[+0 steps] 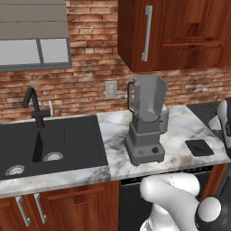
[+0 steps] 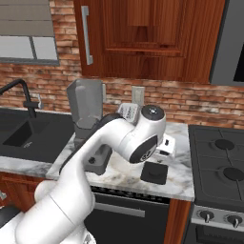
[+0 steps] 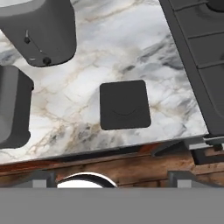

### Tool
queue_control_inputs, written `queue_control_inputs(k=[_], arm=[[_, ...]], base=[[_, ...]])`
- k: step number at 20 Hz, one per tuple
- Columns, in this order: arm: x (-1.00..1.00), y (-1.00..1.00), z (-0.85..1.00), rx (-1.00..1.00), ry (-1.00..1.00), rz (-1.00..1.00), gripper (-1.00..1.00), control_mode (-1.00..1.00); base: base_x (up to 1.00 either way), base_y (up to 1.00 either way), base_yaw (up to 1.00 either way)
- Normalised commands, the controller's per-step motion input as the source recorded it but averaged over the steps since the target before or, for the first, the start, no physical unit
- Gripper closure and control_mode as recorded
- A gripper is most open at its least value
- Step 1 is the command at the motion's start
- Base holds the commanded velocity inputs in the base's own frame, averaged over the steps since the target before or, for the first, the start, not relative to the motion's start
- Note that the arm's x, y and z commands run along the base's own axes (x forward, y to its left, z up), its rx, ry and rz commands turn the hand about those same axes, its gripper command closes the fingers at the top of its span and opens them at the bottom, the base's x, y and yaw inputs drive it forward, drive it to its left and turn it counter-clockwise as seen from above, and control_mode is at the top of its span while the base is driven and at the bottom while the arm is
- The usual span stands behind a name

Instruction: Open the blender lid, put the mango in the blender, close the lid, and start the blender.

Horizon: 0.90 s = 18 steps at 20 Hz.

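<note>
At frame centre, a tall translucent grey blender jar (image 1: 148, 100) stands uncapped on its base, its flat dark square lid (image 1: 199, 147) lying on the marble tabletop (image 1: 182, 128) lower right; end effector (image 3: 111, 181) released.

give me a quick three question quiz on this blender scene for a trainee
1. True or false: the blender lid sits on the jar's rim.
2. Multiple choice: the lid lies between the blender and which other thing? A) the sink B) the stove C) the window
3. Fill the gap: the tap stands behind the ____.

Key:
1. False. The lid lies flat on the marble counter, and the jar's top is open.
2. B. The stove is on its far side.
3. Sink.
</note>
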Motion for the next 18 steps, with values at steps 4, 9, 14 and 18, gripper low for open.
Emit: queue_control_inputs(k=[4,9,14,18], arm=[[0.30,-0.12,-0.30,0.07,0.07,0.00,-1.00,-1.00],[0.31,0.00,-0.63,0.00,0.10,0.00,-1.00,-1.00],[0.26,0.00,-0.53,0.00,0.05,0.00,-1.00,-1.00],[0.14,0.00,-0.25,0.00,0.00,0.00,-1.00,-1.00]], base=[[0.00,0.00,0.00],[0.00,0.00,0.00],[0.00,0.00,0.00],[0.00,0.00,0.00]])
